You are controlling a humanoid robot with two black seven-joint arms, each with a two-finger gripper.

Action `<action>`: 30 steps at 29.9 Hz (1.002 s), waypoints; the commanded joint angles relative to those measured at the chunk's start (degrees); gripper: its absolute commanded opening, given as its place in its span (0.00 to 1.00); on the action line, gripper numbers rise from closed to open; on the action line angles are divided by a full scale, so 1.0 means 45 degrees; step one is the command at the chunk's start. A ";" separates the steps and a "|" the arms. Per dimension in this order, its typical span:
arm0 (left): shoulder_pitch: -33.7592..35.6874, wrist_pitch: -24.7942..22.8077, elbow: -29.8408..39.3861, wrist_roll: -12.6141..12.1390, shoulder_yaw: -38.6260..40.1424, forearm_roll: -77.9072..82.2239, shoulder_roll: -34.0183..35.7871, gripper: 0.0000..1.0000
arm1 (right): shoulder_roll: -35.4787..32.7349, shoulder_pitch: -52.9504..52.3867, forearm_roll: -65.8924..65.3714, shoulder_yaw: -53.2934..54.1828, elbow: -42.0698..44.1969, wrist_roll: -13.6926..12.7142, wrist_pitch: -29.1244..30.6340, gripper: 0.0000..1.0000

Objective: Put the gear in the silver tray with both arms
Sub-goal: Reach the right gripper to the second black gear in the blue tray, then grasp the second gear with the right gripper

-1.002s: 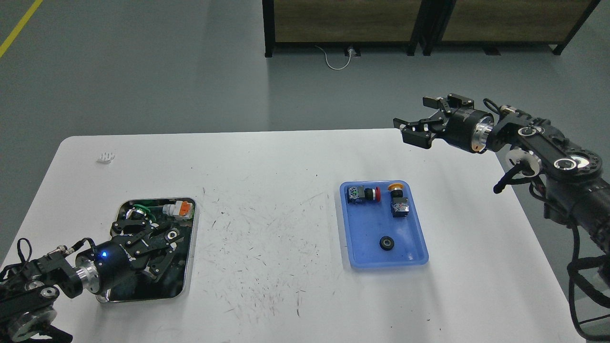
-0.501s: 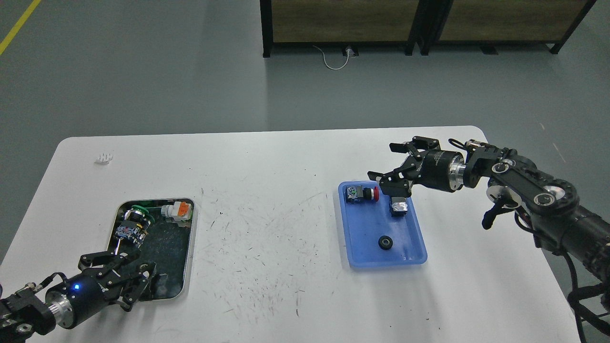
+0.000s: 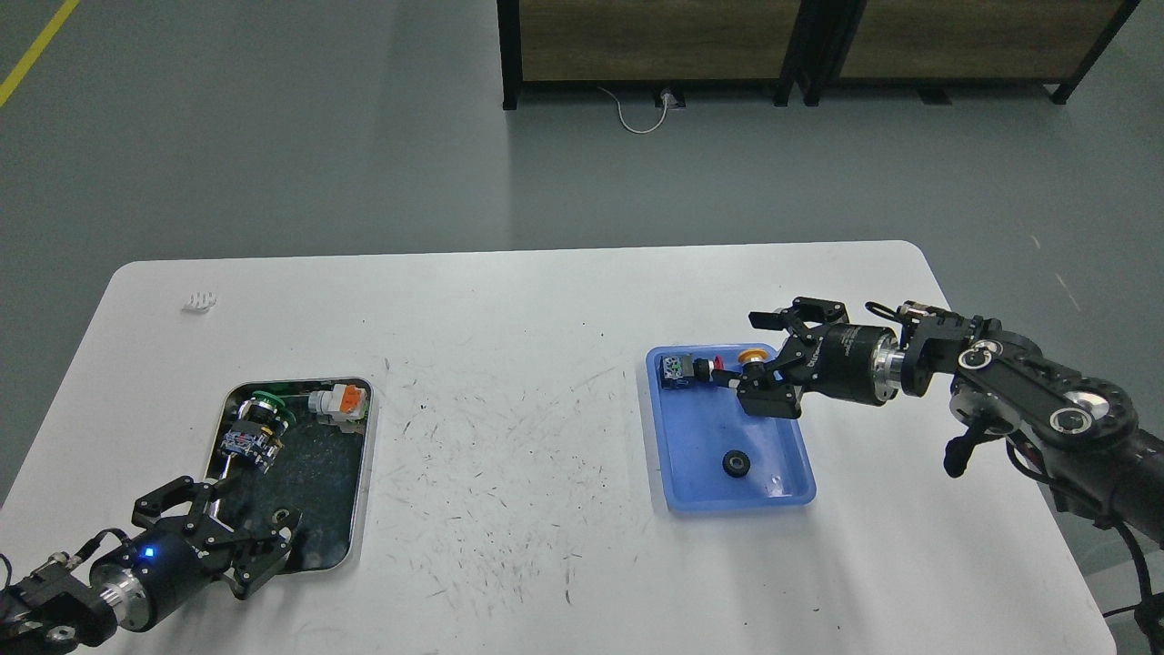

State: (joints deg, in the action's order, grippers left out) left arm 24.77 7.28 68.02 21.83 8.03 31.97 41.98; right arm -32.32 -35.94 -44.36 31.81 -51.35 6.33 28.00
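The silver tray sits at the near left of the table and holds a green button part, an orange and white connector and a small switch block. My left gripper is open and empty, low at the tray's near-left corner. A small black gear lies on the floor of the blue plastic tray at the right. My right gripper is open over the far right part of the blue tray, its fingers on either side of a yellow-capped switch. It is apart from the gear.
A red-capped switch lies in the blue tray's far left corner. A small white clip lies on the table at the far left. The white scratched table ends beneath my right arm. Dark cabinets stand beyond on the floor.
My right gripper came down and toward me, from above the table's far right edge to low over the blue tray. My left gripper drew back out of the silver tray, uncovering a switch block there.
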 commanded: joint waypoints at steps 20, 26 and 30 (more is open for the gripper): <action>0.0081 0.0120 -0.0507 -0.0165 0.1575 -0.0209 -0.0090 0.98 | -0.0063 0.0348 -0.0826 -0.2420 -0.0072 0.0020 -0.0001 0.99; 0.0081 0.0394 -0.0507 -0.0145 0.1575 -0.0209 -0.0071 0.98 | -0.0063 0.0602 -0.1178 -0.2421 0.0025 0.0136 -0.0001 0.99; 0.0062 0.0433 -0.0487 -0.0126 0.1575 -0.0209 -0.0071 0.98 | 0.0073 0.0642 -0.1256 -0.2362 0.0259 0.0156 -0.0001 0.98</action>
State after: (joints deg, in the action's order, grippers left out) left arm 25.12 9.08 65.74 21.17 15.11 31.02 41.65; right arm -32.50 -33.23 -49.73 20.97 -50.86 6.99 28.00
